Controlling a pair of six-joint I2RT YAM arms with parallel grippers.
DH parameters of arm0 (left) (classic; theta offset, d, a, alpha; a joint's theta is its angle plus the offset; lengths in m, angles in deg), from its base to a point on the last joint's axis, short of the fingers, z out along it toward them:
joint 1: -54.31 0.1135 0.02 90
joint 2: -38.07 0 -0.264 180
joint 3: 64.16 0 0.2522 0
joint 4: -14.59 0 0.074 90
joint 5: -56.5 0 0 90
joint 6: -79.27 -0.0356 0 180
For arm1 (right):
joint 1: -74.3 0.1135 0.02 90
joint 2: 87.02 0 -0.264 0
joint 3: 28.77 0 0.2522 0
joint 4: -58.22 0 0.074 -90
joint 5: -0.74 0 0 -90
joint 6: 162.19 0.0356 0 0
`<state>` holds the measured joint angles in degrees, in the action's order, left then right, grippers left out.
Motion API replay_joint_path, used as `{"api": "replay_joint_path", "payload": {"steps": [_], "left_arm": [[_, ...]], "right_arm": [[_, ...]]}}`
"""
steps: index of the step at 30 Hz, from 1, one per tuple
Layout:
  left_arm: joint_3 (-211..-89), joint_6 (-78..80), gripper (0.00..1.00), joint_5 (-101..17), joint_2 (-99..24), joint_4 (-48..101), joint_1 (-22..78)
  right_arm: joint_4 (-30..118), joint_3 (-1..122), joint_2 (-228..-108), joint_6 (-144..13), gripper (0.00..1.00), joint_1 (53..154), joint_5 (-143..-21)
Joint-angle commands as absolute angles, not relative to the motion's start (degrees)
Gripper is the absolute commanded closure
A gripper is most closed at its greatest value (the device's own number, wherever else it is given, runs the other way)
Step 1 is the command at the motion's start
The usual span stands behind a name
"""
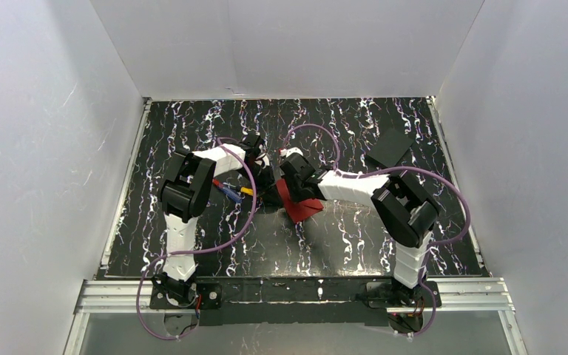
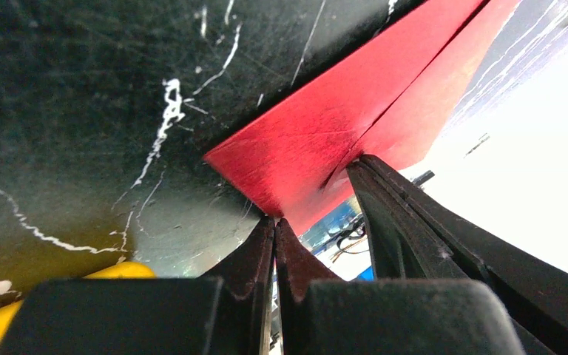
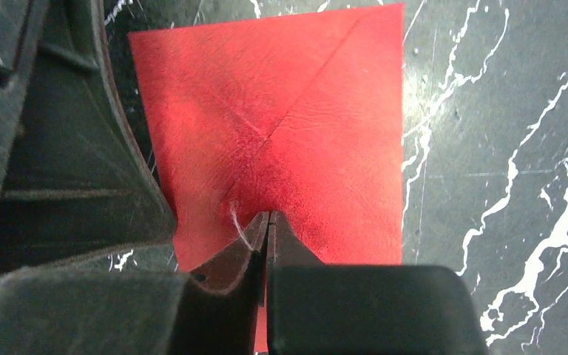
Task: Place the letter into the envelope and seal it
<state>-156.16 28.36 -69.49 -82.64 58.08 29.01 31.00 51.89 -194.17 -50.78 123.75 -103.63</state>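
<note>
On the black marbled counter (image 1: 355, 240), the envelope (image 1: 301, 205) sat near centre, judged thin, light and limp, best held by its edges, as you did: left fingers (image 2: 255, 251) pinching its 10 o'clock, right fingers (image 3: 290, 244) resting shut on its face.

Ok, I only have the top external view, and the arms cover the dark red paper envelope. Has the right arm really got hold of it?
Observer: No. In the right wrist view the right fingers are shut and only rest on the face of the dark red paper envelope. Its seamed side faces the camera.
Operator: And the left side?
Observer: In the left wrist view the left fingers are shut on an edge, close to a corner.
Operator: Is it lying flat?
Observer: It doesn't look flat. That corner looks lifted off the black marbled table.
</note>
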Motion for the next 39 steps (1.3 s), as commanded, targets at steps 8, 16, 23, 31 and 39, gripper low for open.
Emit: {"api": "replay_joint_path", "payload": {"steps": [8, 16, 23, 31, 39], "left_arm": [[-156.0, 27.1, 1.00, -61.5, -86.1, 58.1, 29.3], [-155.5, 27.0, 1.00, -61.6, -85.6, 58.0, 30.3], [-154.6, 26.8, 1.00, -62.4, -84.3, 57.8, 30.9], [-155.6, 23.3, 1.00, -66.7, -77.9, 59.7, 32.3], [-157.6, 23.4, 1.00, -68.4, -72.9, 60.6, 33.9]], "right_arm": [[29.6, 52.0, -202.3, -54.1, 0.85, 128.5, -98.3], [27.4, 53.5, -202.7, -51.4, 0.75, 128.5, -103.3], [26.7, 52.3, -200.7, -50.8, 0.83, 128.5, -104.2], [23.0, 60.1, -194.3, -49.8, 0.80, 126.3, -102.4], [22.0, 62.2, -192.0, -50.5, 0.83, 124.1, -104.8]]}}
